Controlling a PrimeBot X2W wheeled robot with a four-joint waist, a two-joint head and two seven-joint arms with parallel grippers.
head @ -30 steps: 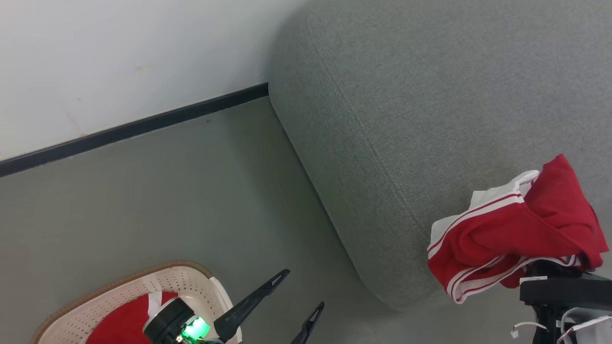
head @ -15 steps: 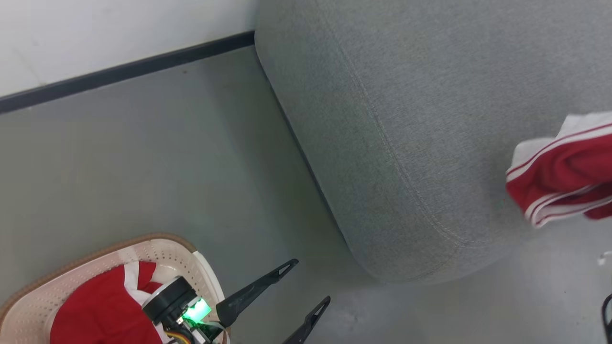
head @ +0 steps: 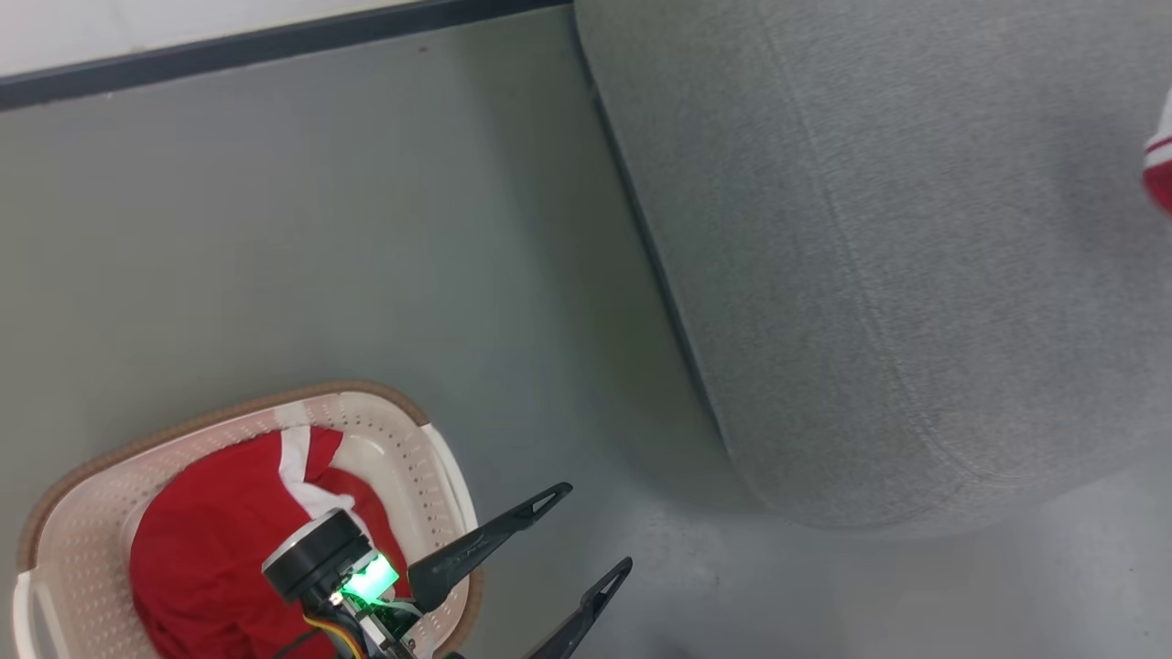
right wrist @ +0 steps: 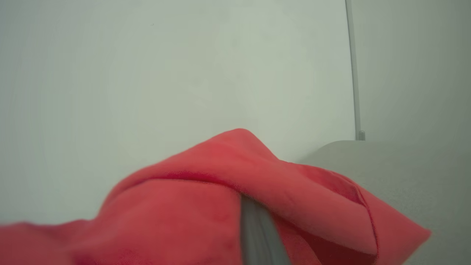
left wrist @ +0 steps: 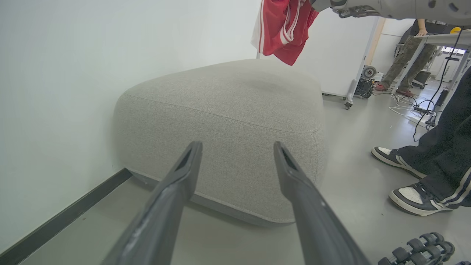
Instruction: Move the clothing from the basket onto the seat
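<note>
Right claw (right wrist: 257, 228): clamped on one red piece of clothing (left wrist: 285, 29), which hangs clear above the far end of the seat (left wrist: 228, 99), not touching it; we judge the release lies straight down. Left claw (head: 595, 526): spread wide, holding nothing, just beside the basket (head: 73, 476) on the floor (head: 275, 229), its tips pointing toward the seat. We log another red garment (head: 211, 540) lying in that basket.

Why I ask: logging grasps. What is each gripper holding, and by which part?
The right gripper is shut on a red garment, pinching a bunched red fold; which part, I cannot tell. The left gripper is open, holding nothing.
</note>
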